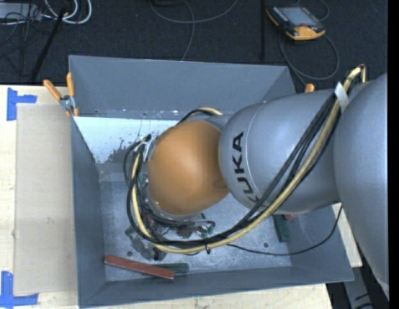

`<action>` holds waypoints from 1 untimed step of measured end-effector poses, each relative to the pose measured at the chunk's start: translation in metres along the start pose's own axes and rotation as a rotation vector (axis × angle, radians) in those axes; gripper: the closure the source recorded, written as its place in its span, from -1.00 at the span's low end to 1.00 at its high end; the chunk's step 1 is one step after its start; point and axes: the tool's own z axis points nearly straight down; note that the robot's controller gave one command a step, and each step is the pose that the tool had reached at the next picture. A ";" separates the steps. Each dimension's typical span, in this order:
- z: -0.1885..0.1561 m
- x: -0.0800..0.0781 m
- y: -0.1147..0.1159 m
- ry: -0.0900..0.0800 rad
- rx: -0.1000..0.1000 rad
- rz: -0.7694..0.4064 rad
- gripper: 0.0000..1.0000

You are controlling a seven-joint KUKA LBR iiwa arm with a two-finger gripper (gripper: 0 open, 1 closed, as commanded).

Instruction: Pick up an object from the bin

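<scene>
My hand (164, 235) hangs low in the grey metal bin (90, 198), grip state cannot tell under the orange wrist cover (186, 166), nearest thing the flat red-brown stick with a dark green end (140, 267) just below it near the bin's lower wall, so probably approach step, next move needs lining up over that stick before closing.

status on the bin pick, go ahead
Hand low in bin, left of centre, below orange cover. Red-brown stick nearest, by the bottom wall. Green piece off right, clear.
</scene>
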 end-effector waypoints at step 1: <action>0.014 -0.017 0.021 0.001 -0.001 0.067 1.00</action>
